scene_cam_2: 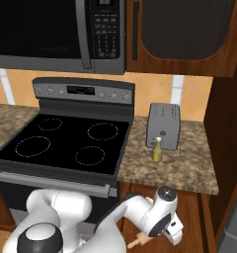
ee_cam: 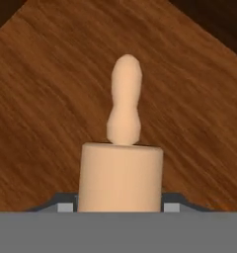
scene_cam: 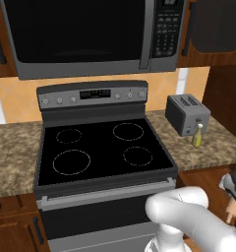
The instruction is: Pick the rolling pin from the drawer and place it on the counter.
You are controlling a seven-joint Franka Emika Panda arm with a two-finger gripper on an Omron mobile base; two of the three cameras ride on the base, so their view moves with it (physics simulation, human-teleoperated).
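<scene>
Your two-finger gripper is clamped on the small light-tan wooden rolling pin, whose barrel sits between the jaws with its knob handle pointing away along the hand. Below the speckled brown-and-beige granite counter, the pin pokes from the gripper over the reddish-brown wooden drawer, its floor close behind the handle. You look to be in the lift-out step: grasp made, pin not yet on the counter. Next, you'll likely need to raise it straight up past the counter's thick edge, then carry it over the slab. The grey toaster and slim yellow-green bottle stand on that counter, so aim for bare stone beside them.
</scene>
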